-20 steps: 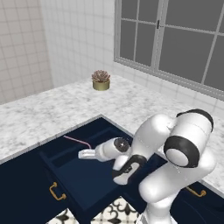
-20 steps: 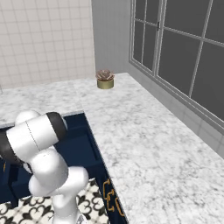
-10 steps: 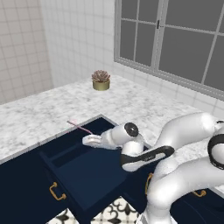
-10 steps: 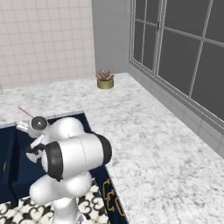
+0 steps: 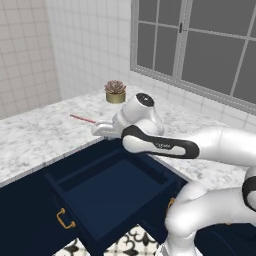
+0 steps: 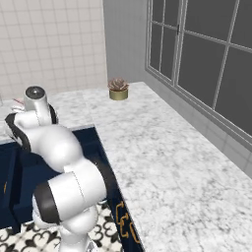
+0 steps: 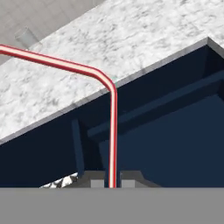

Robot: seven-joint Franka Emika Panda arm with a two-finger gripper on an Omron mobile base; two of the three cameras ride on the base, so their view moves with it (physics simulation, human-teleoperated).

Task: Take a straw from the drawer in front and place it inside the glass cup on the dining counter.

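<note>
You've got the straw [image 7: 113, 131] pinched between the fingers [image 7: 112, 180] and lifted clear of the open drawer [image 5: 112, 187], over the marble tabletop [image 5: 35, 140] edge. That's the pickup done; what's left is carrying it to the glass cup and dropping it in.

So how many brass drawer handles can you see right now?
5. One on the open drawer's front, left base view. One just right of it, half hidden behind the arm. Three low on the cabinet under the counter edge, right base view. More may be hidden.
</note>
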